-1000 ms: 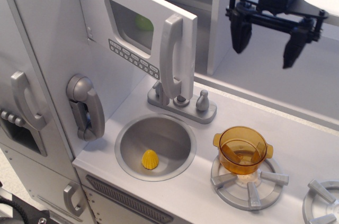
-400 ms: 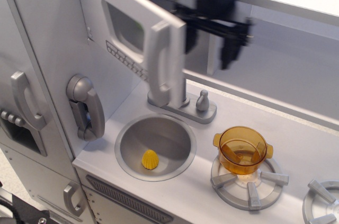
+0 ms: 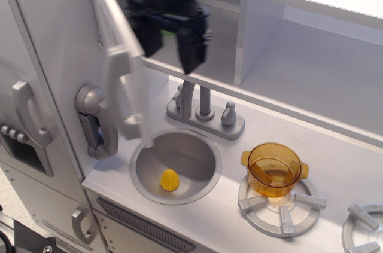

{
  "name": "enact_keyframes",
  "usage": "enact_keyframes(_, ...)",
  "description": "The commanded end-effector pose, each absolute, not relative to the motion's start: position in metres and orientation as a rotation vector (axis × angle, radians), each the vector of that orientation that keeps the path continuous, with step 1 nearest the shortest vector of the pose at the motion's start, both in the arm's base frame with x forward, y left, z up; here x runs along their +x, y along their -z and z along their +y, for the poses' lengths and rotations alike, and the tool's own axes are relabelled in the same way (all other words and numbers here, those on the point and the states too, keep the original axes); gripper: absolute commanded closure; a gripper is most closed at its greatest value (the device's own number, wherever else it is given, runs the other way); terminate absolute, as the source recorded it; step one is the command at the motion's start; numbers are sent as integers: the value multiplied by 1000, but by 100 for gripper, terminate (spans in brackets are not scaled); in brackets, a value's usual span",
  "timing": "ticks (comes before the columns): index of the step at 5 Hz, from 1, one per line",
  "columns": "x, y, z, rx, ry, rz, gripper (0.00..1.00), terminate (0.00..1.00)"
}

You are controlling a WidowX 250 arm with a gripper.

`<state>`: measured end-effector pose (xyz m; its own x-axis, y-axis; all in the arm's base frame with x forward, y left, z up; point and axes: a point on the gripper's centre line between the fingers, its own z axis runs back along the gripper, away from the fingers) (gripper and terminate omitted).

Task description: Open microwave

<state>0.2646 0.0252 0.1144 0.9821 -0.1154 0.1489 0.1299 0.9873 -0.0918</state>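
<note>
The microwave's light grey door (image 3: 122, 55) stands swung far out to the left, seen almost edge-on and motion-blurred, with its tall silver handle (image 3: 117, 82) facing the front. The white microwave compartment (image 3: 218, 43) behind it is exposed. My black gripper (image 3: 170, 46) hangs in the compartment's opening, just right of the door's inner face. Its fingers (image 3: 192, 52) are spread apart with nothing between them. A bit of green (image 3: 172, 33) shows behind the gripper; I cannot tell what it is.
A silver phone handset (image 3: 96, 118) hangs on the left wall. Below are the faucet (image 3: 203, 109), a round sink (image 3: 197, 145) with a yellow item (image 3: 170, 179), an orange pot (image 3: 274, 169) on a burner (image 3: 281, 208), and a second burner (image 3: 362, 232).
The gripper moved from the upper right leftward into the microwave opening. The door swung from partly open to wide open toward the left.
</note>
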Motion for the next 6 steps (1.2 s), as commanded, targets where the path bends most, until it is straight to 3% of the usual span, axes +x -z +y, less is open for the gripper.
enact_keyframes(1, 230, -112, 59, -31, 117, -199, 0, 0)
enact_keyframes(2, 227, -113, 67, -29, 105, -212, 0, 0)
enact_keyframes(5, 235, -155, 55, -112, -15, -217, 0, 0)
enact_keyframes(6, 235, -155, 55, -112, -15, -217, 0, 0)
